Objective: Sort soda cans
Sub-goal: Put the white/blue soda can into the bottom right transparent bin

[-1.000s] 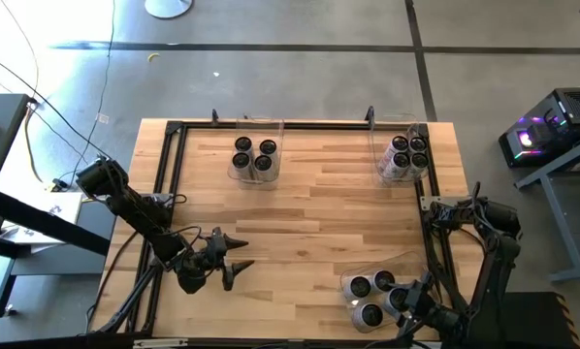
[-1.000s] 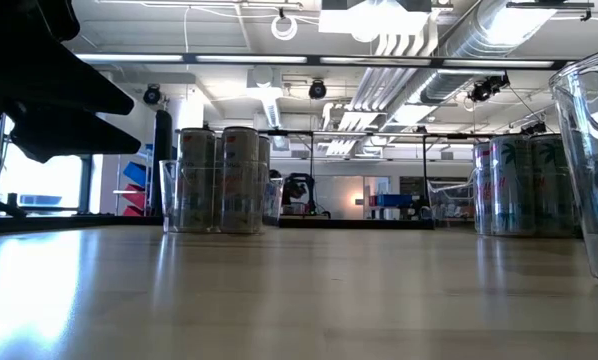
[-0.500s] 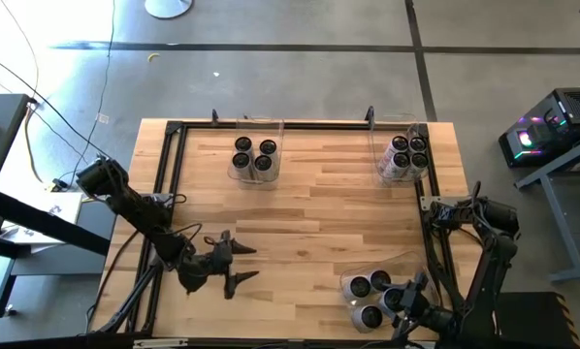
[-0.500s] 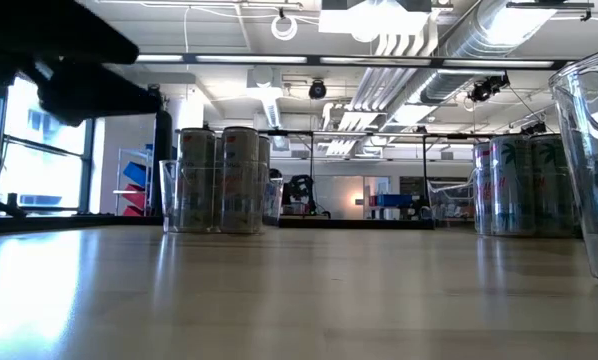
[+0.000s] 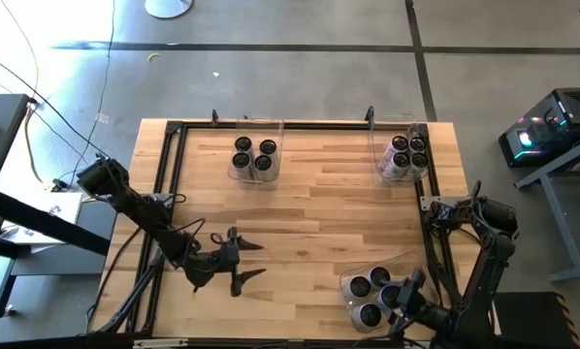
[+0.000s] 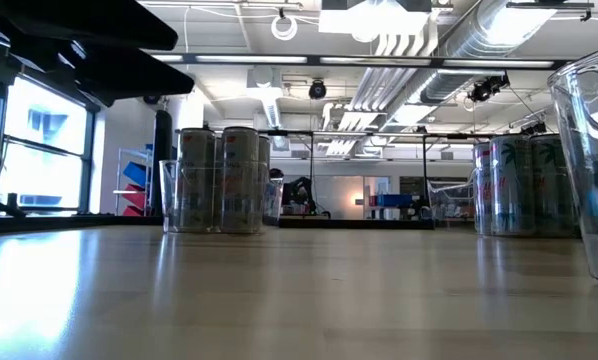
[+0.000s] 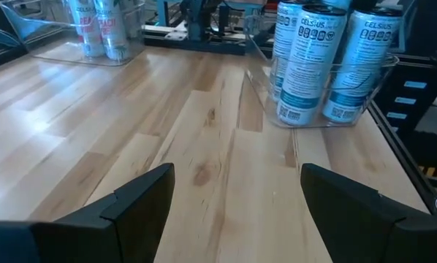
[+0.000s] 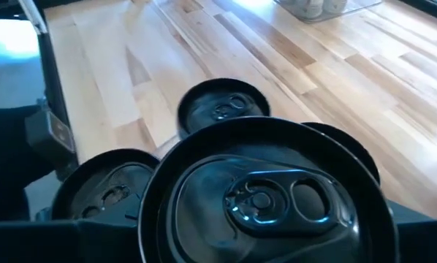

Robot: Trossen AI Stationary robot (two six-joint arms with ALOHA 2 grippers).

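- Left claw (image 5: 243, 260): lower left of the bench (image 5: 309, 208), fingers spread wide, holding nothing.
- Right claw (image 5: 407, 294): lower right, above a bin's soda cans (image 5: 375, 285); its grip cannot be told.
- 2 more bins of cans along the top edge.

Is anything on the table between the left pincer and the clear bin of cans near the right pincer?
No, only bare wooden tabletop separates the left pincer from that clear plastic bin, per the high view.

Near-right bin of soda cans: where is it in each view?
High view: near-right bin, lower right.
Low view: clear wall at the right edge.
Left wrist view: upper right, holding blue-labelled soda cans.
Right wrist view: its can tops fill the frame.
Shared landmark: far-right bin.
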